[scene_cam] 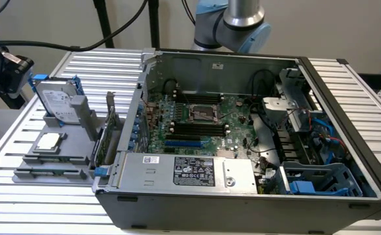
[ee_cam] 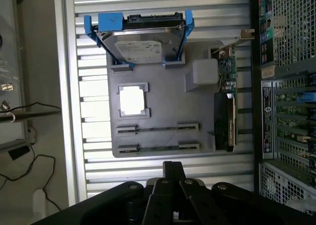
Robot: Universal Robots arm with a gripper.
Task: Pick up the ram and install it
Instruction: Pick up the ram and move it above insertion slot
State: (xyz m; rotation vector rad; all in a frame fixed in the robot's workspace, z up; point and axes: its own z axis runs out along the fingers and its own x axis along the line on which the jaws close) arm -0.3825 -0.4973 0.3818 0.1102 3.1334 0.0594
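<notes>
exterior view: we see the ram [scene_cam: 55, 159] not yet picked up, a thin dark stick, one of two lying in the grey tray [scene_cam: 76, 145] on the exterior view's left, beside the open computer case [scene_cam: 243, 210], whose black slots [scene_cam: 197, 128] look empty

wrist view: the gripper [ee_cam: 174, 167] hovers over the tray, jaws seemingly together, holding nothing

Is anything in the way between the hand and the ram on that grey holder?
Nothing visible does. Only open space separates the hand from both ram sticks, lying uncovered in the grey holder; the hard drive and card stand apart.
</notes>
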